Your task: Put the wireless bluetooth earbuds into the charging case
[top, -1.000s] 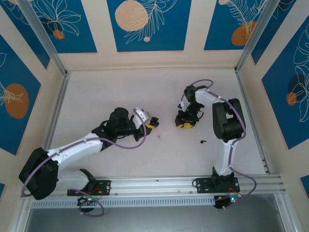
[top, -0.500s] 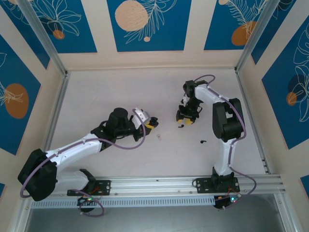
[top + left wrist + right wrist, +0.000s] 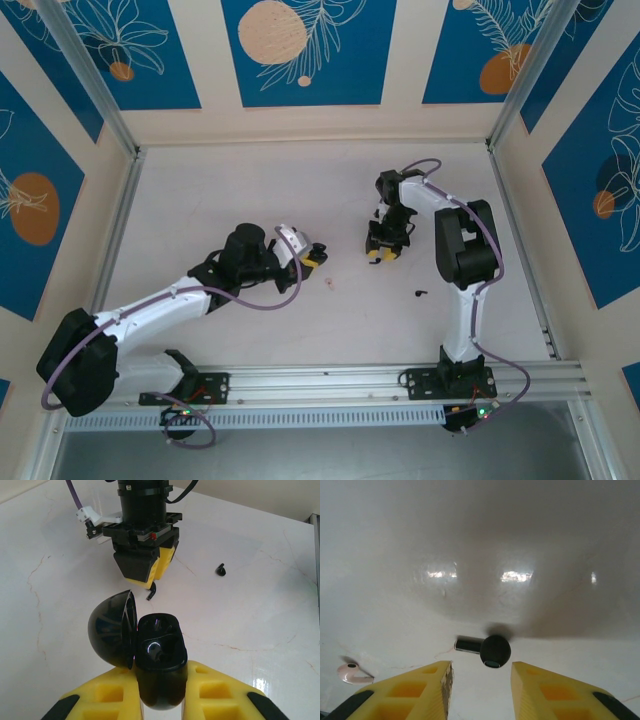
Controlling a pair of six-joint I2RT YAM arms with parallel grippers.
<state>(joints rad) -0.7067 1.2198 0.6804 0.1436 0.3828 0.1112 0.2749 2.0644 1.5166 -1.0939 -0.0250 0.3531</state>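
Now the left tool (image 3: 161,680) clamps the open charging case (image 3: 157,650), while the right tool (image 3: 481,672), jaws parted and empty, flanks an earbud (image 3: 492,651) on the worktop (image 3: 470,555).

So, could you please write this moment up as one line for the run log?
left hand: shut on charging case, lid open | right hand: open, over first earbud | second earbud: loose on table

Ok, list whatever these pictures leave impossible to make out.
- Open glossy black charging case, left wrist view: dark shiny wells, empty or not unclear.
- Tiny black comma-shaped earbud below the yellow-fingered right gripper, left wrist view: too small to tell if they touch.
- Second tiny black earbud, top view: too small for orientation.
- Small pink earbud, right wrist view: blurred, brand unidentifiable.
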